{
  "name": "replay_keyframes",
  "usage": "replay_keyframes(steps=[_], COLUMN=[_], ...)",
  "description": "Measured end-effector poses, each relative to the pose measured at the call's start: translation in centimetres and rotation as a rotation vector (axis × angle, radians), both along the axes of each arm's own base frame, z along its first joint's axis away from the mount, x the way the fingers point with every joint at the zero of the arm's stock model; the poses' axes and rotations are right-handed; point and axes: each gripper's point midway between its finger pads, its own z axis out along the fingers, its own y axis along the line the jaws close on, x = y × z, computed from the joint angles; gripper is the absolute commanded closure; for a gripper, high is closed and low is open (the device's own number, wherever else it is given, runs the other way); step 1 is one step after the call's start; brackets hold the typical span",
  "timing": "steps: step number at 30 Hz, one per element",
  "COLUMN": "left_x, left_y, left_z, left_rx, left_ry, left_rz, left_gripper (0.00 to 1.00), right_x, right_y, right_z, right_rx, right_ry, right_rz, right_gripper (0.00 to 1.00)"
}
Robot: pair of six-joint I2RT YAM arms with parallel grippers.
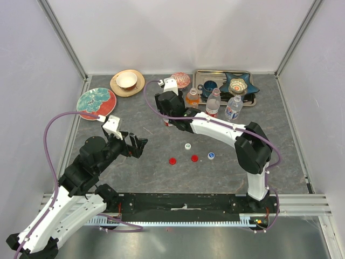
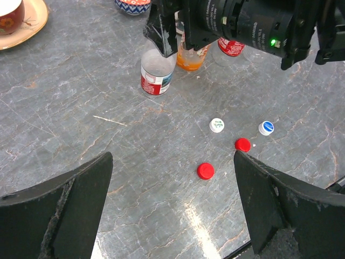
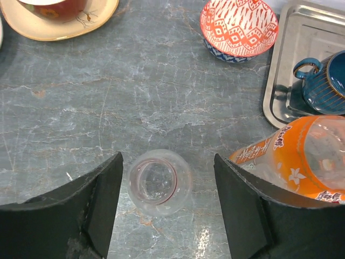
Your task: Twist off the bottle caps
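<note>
Four bottles stand mid-table. A clear bottle with a red label (image 2: 157, 73) stands under my right gripper (image 1: 168, 114). In the right wrist view I look down its open, capless neck (image 3: 159, 182) between the spread fingers of the right gripper (image 3: 167, 162), which do not touch it. The orange bottle (image 1: 192, 98) stands just right of it, also in the right wrist view (image 3: 302, 162). Two more clear bottles (image 1: 213, 103) (image 1: 233, 108) stand further right. Loose caps lie on the table: two red (image 2: 205, 170) (image 2: 242, 144), a white (image 2: 216, 125) and a blue-white (image 2: 266, 127). My left gripper (image 1: 141, 147) is open and empty, high over the table (image 2: 172, 216).
A metal tray (image 1: 200, 75) at the back holds a blue mug (image 1: 208, 87), a blue star dish (image 1: 237, 86) and a small bowl. A red patterned bowl (image 3: 239, 27) is behind the bottles. A saucer with a cup (image 1: 127, 82) and a red-green plate (image 1: 96, 102) lie at the back left.
</note>
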Motion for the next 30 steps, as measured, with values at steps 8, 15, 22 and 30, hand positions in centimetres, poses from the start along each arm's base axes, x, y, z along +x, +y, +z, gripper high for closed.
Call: replay_keyframes(steps=[8,15,22,30], left_x=[0.0,0.0,0.6,2.2], left_y=[0.0,0.0,-0.1,-0.6], left_z=[0.0,0.0,-0.7,-3.2], left_rx=[-0.001,-0.009,-0.018,-0.056], left_ry=[0.0,0.006,0.043,0.177], left_rz=[0.0,0.004,0.04,0.145], left_gripper=[0.01,0.01,0.01,0.01], right_x=[-0.7,-3.1,-8.8,-15.2], right_y=[0.5,1.2,-3.8,-14.9], right_z=[2.9,7.6,17.3,16.3], right_rx=[0.042,0.085,0.21,0.239], right_ry=[-0.036,-0.095,-0.228,-0.25], right_rz=[0.023,0.068,0.074,-0.014], right_gripper=[0.21,0.2,0.19,0.19])
